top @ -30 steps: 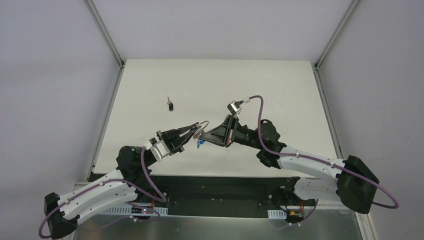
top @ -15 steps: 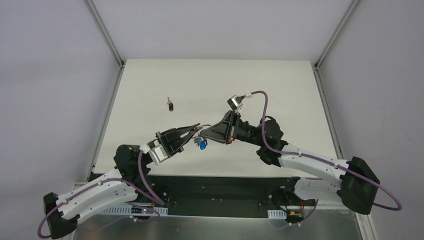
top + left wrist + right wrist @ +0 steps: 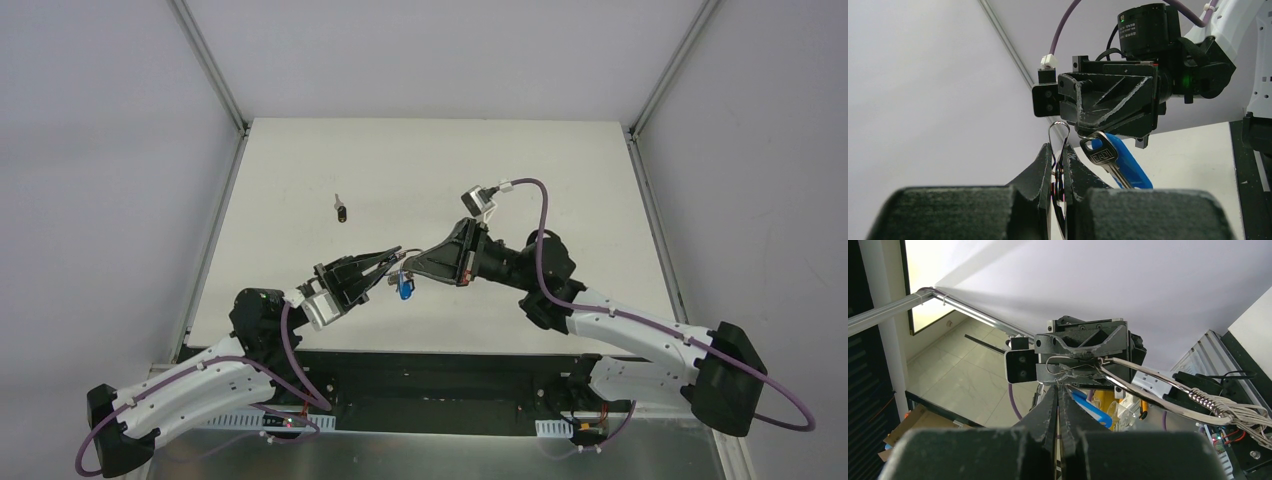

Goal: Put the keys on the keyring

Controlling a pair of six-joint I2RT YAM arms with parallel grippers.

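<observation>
Right arm's wrist has drifted upward, and the right gripper (image 3: 415, 265) is still tip-to-tip with the left gripper (image 3: 396, 258).
Left jaws clamp the keyring (image 3: 1050, 136), its loop standing out past their tips. Right jaws are pressed together. The silver key (image 3: 1099, 152) and blue tag (image 3: 1125, 162) hang just beneath them, the key's head up and blade slanting down. Can't tell if they're gripped.

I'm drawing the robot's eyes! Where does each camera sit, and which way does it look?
Top external: high behind the bases, looking down at the table; left arm and right arm show.
Left wrist: on the left arm, facing the right gripper; its own fingers show, pinching the keyring.
Right wrist: on the right arm, facing the left gripper; its own fingers show.
Shared: both wrist views see the keyring and blue tag.
</observation>
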